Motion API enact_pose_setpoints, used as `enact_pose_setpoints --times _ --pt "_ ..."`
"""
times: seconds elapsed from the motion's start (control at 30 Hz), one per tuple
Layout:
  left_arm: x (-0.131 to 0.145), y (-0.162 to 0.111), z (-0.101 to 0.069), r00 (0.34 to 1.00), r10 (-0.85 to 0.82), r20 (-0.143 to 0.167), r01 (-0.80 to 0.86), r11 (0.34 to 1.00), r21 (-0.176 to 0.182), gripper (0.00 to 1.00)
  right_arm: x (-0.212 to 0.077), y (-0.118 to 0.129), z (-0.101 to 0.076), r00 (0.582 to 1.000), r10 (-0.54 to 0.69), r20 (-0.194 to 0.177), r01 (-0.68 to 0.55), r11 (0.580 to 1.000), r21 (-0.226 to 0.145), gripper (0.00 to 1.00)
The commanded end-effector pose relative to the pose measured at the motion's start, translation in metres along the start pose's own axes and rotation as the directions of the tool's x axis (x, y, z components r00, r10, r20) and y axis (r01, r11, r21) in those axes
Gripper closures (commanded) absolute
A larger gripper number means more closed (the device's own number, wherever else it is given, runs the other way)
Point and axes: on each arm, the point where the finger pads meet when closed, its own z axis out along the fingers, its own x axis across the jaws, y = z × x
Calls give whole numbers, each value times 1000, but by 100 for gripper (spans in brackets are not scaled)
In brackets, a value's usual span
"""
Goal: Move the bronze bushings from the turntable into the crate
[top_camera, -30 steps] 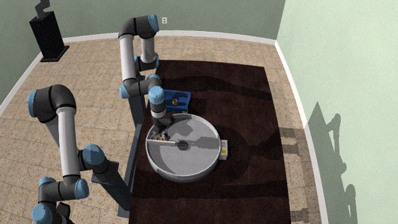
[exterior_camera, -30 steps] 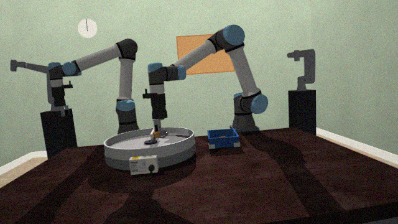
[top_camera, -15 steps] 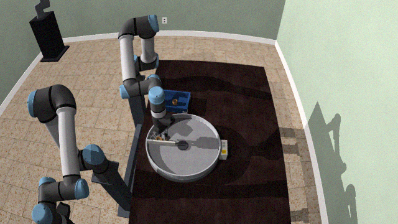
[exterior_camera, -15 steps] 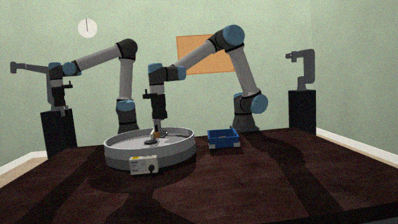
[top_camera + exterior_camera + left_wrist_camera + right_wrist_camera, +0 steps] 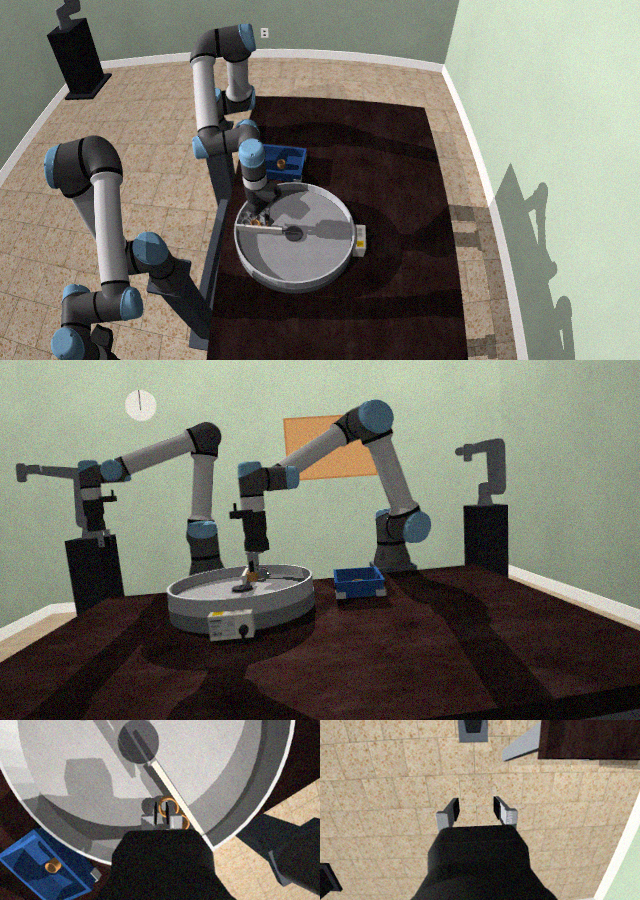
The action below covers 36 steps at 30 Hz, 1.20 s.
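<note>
My left gripper (image 5: 258,216) (image 5: 252,566) (image 5: 161,808) is partly open just above a bronze bushing (image 5: 256,222) (image 5: 253,577) (image 5: 176,801) on the turntable (image 5: 310,255) (image 5: 290,605) (image 5: 209,768). One fingertip appears over its bore, the other beside it. A second bronze bushing (image 5: 186,823) is partly hidden by the finger. Steel bushings (image 5: 264,574) (image 5: 148,805) stand close by; their count is unclear. The blue crate (image 5: 304,160) (image 5: 360,589) (image 5: 76,875) looks level in its guides and holds one visible bronze bushing (image 5: 281,164) (image 5: 53,865). My right gripper (image 5: 101,541) (image 5: 476,803) is open, empty, beside the table.
A pale bar (image 5: 260,229) (image 5: 177,793) runs from the turntable's hub to its rim, right beside the bushings. The turntable's raised wall stands between them and the crate. A control box (image 5: 360,241) (image 5: 231,625) sits against the turntable's outer side.
</note>
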Motion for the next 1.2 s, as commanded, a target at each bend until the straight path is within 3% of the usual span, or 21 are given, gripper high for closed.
enact_pose_setpoints --times 0.0,0.47,1.17 --pt "0 0 -1 1000 0 -1 0 1000 2 61 0 0 -1 1000 0 0 0 1000 -2 0" --pt "0 0 11 1000 0 -1 0 1000 2 61 0 0 -1 1000 0 0 0 1000 -2 0" --pt "0 0 11 1000 0 -1 0 1000 2 61 0 0 -1 1000 0 0 0 1000 -2 0"
